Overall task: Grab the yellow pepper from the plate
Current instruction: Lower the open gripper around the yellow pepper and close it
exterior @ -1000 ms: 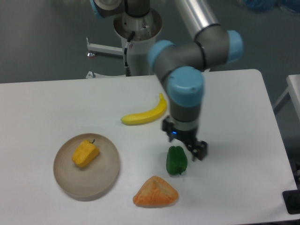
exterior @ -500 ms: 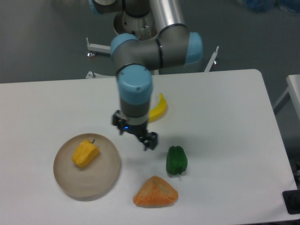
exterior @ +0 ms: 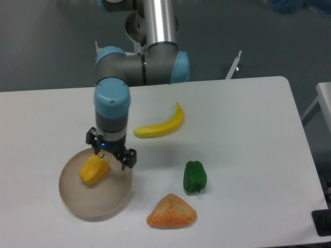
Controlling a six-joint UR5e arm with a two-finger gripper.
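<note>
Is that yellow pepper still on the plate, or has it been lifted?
On the plate. The yellow pepper lies on the plate, with the tool just above it, not gripping it.

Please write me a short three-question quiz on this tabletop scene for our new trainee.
1. True or false: the yellow pepper lies on the plate.
2. Which item lies nearest the green pepper? A) banana B) orange wedge-shaped lump C) plate
3. Fill in: the gripper hangs over the plate's upper ____ edge, left or right.

Key:
1. True.
2. B, the orange wedge-shaped lump; the banana lies farther up the table.
3. Right, just beside the yellow pepper.
</note>
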